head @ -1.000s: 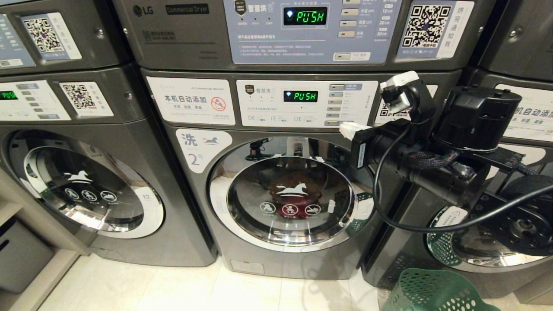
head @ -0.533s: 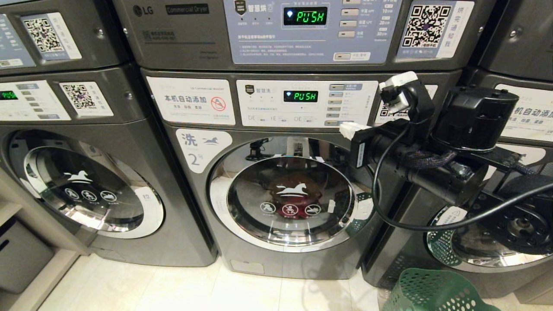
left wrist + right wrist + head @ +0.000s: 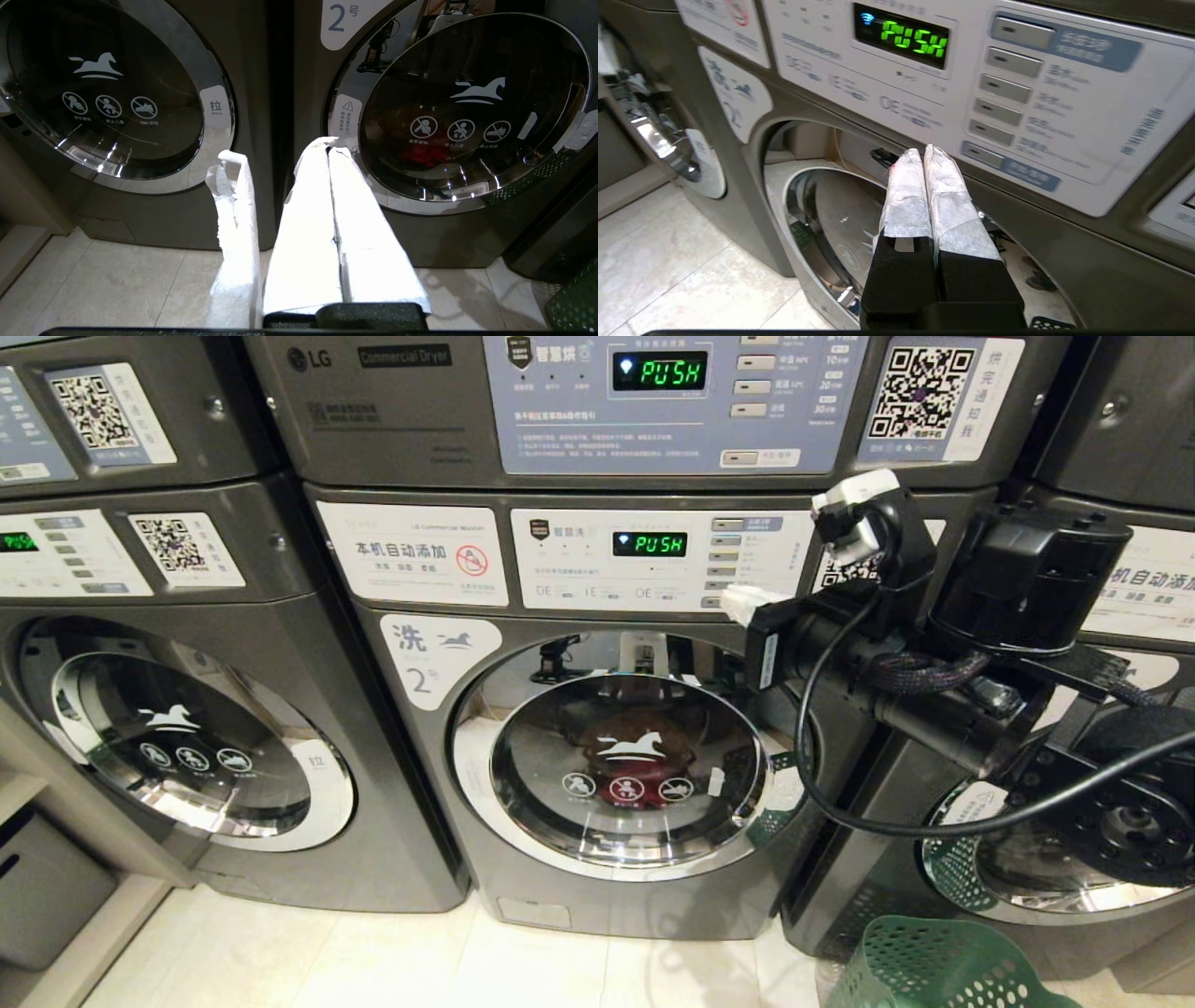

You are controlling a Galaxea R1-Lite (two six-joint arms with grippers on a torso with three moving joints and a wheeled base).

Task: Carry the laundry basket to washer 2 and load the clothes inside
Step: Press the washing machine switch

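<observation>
With washer 2 [image 3: 607,756] door closed, right claw [image 3: 742,602] pressed together, empty, mid-right of frame by control panel [image 3: 653,560]; next: press start button, judged.

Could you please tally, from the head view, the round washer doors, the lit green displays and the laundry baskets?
Round chrome-rimmed glass washer doors: 3
Lit green digital displays: 3
Dark green perforated plastic laundry basket: 1
Total: 7
</observation>
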